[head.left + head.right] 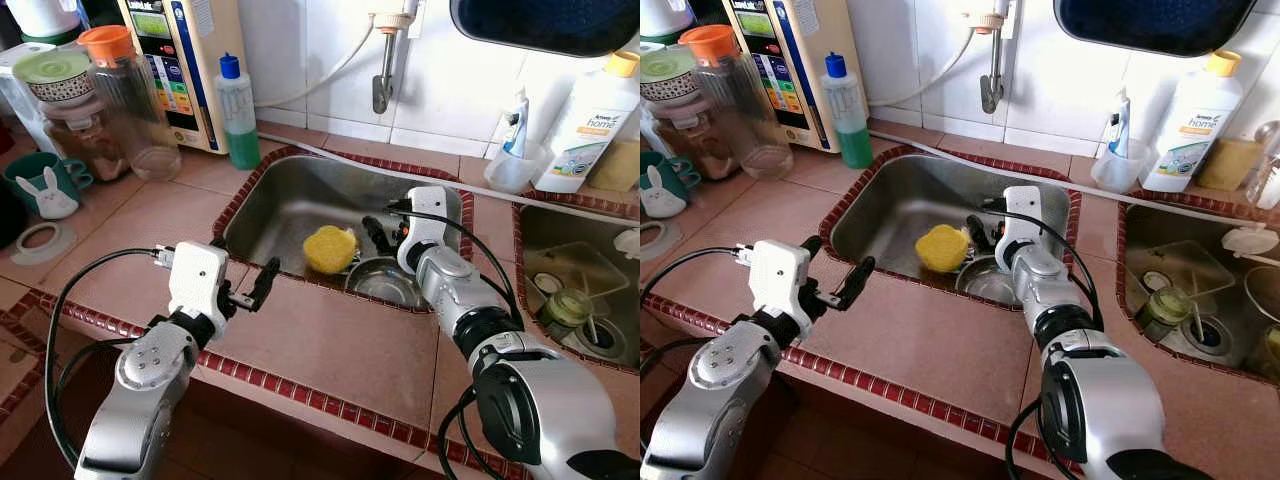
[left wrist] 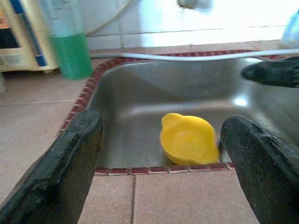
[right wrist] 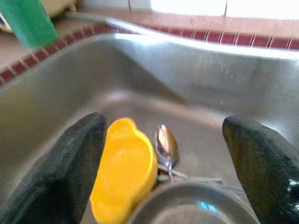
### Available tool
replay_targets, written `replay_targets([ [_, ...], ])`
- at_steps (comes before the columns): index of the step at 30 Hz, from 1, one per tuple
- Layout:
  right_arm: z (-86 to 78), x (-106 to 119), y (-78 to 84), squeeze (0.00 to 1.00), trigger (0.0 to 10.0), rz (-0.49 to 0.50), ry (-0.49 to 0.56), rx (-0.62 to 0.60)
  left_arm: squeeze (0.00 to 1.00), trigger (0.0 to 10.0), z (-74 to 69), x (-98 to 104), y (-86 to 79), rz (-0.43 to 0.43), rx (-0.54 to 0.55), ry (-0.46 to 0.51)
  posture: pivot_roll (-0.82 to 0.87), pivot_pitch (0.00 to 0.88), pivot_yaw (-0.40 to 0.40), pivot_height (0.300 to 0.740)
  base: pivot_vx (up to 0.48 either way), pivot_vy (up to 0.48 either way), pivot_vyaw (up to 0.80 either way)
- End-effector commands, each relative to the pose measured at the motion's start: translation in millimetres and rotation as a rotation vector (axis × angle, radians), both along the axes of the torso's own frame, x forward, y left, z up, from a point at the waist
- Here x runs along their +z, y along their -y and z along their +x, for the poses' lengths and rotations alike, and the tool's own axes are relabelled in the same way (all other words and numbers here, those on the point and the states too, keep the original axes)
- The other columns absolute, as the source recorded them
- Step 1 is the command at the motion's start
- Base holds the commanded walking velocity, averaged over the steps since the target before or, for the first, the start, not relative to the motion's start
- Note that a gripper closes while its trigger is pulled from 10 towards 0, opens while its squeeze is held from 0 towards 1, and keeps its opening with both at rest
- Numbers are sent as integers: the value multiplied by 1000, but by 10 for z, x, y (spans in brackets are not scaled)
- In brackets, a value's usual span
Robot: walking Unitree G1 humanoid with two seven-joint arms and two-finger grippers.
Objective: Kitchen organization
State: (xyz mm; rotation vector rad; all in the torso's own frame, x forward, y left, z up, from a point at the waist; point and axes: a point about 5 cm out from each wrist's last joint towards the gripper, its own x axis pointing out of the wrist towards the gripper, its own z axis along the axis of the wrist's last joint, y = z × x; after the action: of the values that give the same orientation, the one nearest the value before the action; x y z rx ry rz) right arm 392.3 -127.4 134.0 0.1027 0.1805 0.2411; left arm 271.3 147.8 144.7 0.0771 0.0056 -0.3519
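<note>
Both arms fill the near edge of what I see. My left hand (image 1: 250, 290) hangs over the tiled surface (image 1: 320, 340), just short of the sink (image 1: 290, 190) rim, fingers spread wide and holding nothing. My right hand (image 1: 385, 235) is down inside that sink, fingers wide apart too, with nothing between them.

One yellow cup (image 1: 329, 249) lies on its side on the sink floor, straight ahead of the left hand and just inside the right hand's left finger. One steel bowl (image 1: 385, 280) sits right under the right hand, touching the cup, and one spoon (image 3: 166, 144) lies between the right hand's fingers, beyond the bowl.

Terracotta tiles with a dark red border cover the surface; white tiles line the wall. I count two sinks, the second (image 1: 580, 280) off beyond my right arm. Beyond the left hand stands one bottle (image 1: 237, 110) of green liquid; beyond the right, one white bottle (image 1: 590, 125).
</note>
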Motion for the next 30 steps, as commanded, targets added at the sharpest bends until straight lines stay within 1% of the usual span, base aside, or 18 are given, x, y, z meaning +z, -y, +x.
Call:
replay_targets([
  [1,10,66,30,1000,10000,29,44,-10,0,10000,30,-14,0,13,21,-3,163,14,-1,740,0,0,0],
  [6,-19,84,91,1000,10000,31,91,-13,0,10000,77,-32,30,2,38,-8,131,0,-6,740,0,0,0],
  [7,-43,98,134,1000,10000,42,115,-28,0,10000,109,-29,52,-7,47,-3,116,0,-8,740,0,0,0],
  [9,-52,106,148,1000,10000,47,124,-35,0,10000,117,-26,59,-14,48,-3,116,0,-8,740,0,0,0],
  [10,-93,152,191,1000,10000,56,170,-55,0,10000,139,-13,88,-18,41,8,99,0,-11,740,0,0,0],
  [13,-116,176,205,1000,10000,48,195,-54,0,10000,150,-8,98,-18,40,13,94,0,-11,740,0,0,0],
  [14,-149,214,224,1000,10000,17,243,-49,0,10000,161,-1,108,-22,45,19,87,0,-12,740,0,0,0],
  [15,-186,222,261,875,10000,18,262,-65,0,10000,173,5,118,-28,53,26,74,0,-12,740,0,0,0],
  [16,-209,226,288,875,10000,21,271,-77,0,10000,182,9,126,-33,59,30,69,0,-13,740,0,0,0],
  [17,-271,228,340,867,10000,7,289,-97,0,10000,194,14,135,-40,76,40,66,0,-14,740,0,0,0],
  [18,-295,221,354,867,10000,12,288,-106,0,10000,197,15,135,-42,85,43,60,0,-13,740,0,0,0],
  [20,-342,207,368,863,10000,23,280,-116,0,10000,204,17,133,-49,104,45,52,0,-14,740,0,0,0],
  [22,-355,203,369,863,10000,20,280,-116,0,10000,207,18,133,-53,111,44,51,0,-14,740,0,0,0],
  [24,-420,188,358,831,10000,13,282,-112,0,10000,216,26,102,-54,162,34,47,0,-17,740,0,0,0],
  [25,-453,183,350,831,10000,9,282,-110,0,10000,221,29,85,-68,184,23,43,0,-17,740,0,0,0],
  [26,-492,183,343,188,10000,5,285,-109,0,10000,224,43,64,-69,205,28,42,0,-17,740,0,0,0],
  [27,-551,193,332,0,10000,-2,290,-108,0,10000,229,64,38,-75,223,42,39,0,-17,740,0,0,0],
  [30,-605,208,316,0,10000,-8,294,-107,0,10000,234,73,17,-94,231,50,36,0,-16,740,0,0,0],
])
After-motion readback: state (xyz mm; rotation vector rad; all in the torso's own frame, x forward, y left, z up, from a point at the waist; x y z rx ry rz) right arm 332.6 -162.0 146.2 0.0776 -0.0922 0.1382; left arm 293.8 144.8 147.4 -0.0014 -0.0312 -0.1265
